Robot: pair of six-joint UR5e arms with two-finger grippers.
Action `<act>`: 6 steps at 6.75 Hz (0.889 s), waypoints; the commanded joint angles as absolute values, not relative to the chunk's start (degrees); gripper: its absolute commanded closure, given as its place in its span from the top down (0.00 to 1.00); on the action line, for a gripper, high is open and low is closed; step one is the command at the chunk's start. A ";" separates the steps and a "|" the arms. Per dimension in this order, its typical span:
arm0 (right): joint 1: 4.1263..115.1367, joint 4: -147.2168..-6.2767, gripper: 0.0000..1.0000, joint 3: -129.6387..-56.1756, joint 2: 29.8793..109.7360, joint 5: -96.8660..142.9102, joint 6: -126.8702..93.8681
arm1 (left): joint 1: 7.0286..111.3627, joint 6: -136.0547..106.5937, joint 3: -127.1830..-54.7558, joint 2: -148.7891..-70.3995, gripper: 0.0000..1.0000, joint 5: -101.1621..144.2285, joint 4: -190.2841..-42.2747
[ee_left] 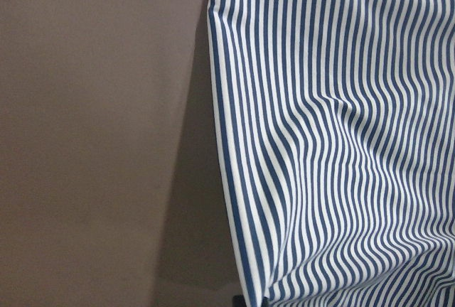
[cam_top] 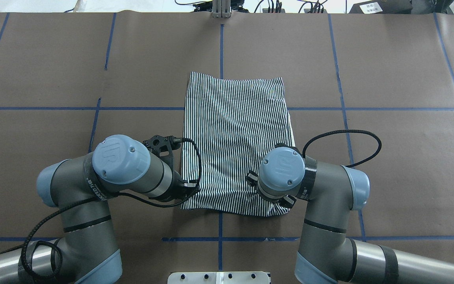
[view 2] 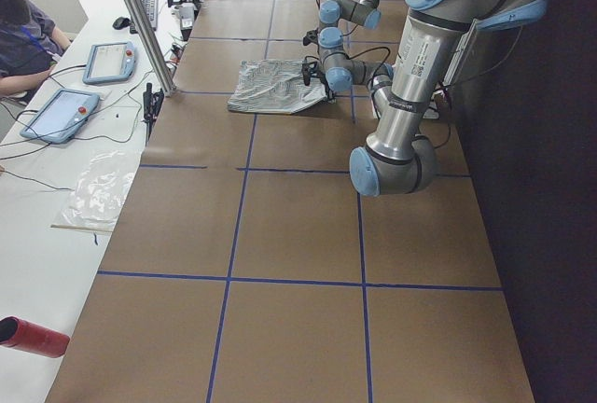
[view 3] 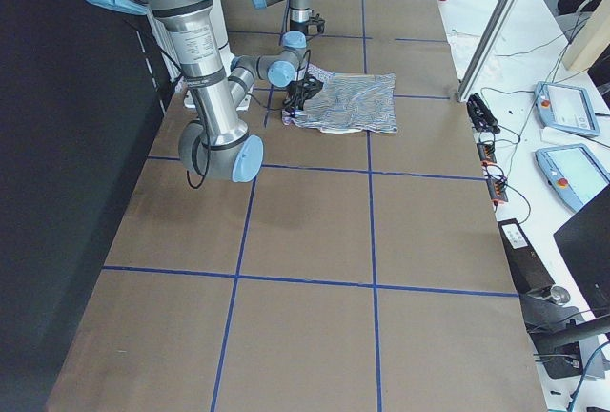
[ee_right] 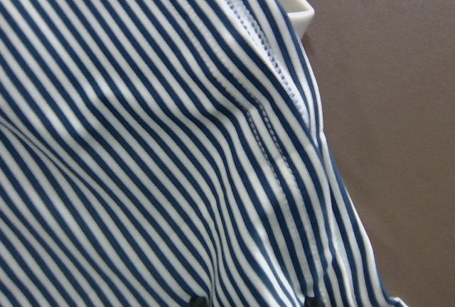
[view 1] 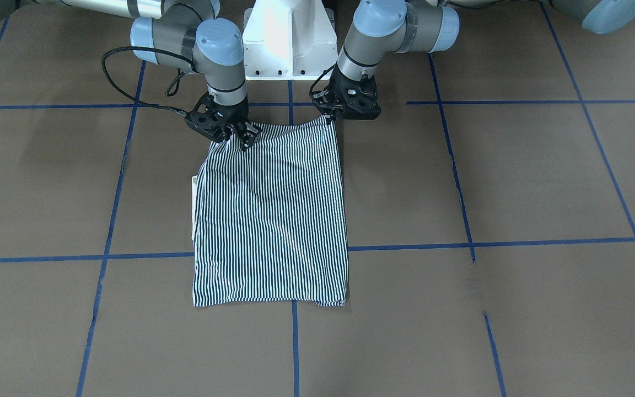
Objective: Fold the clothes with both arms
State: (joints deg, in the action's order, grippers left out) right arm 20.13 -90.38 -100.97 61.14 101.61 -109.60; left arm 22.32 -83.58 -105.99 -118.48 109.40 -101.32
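The striped polo shirt (view 1: 270, 220) lies folded into a rectangle in the middle of the brown table, with its white collar (view 1: 193, 193) peeking out along one side. My left gripper (view 1: 331, 117) is shut on the shirt's corner nearest the robot base and holds it slightly raised. My right gripper (view 1: 245, 140) is closing on the other near corner. In the overhead view the shirt (cam_top: 235, 130) spreads away from both wrists, and the right gripper is hidden under its wrist. Both wrist views show striped fabric (ee_left: 341, 143) (ee_right: 142, 143), and the collar (ee_right: 291, 1) shows in the right one.
The white pedestal base (view 1: 288, 44) stands just behind the grippers. Blue tape lines (view 1: 295, 342) cross the brown table. Beyond the table's far edge are a metal post (view 2: 140, 20), two tablets (view 2: 61, 114), a plastic bag (view 2: 98, 193), a red cylinder (view 2: 33, 336) and a seated person (view 2: 23, 30).
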 commanded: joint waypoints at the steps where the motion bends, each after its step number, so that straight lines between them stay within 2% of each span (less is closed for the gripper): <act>1: 20.39 -90.18 0.00 -101.34 60.65 101.17 -109.60 | 22.32 -83.58 -105.82 -118.56 0.00 109.42 -101.42; 6: 20.57 -89.83 0.00 -102.30 60.03 101.16 -109.95 | 22.32 -83.76 -106.78 -118.83 0.00 109.69 -101.25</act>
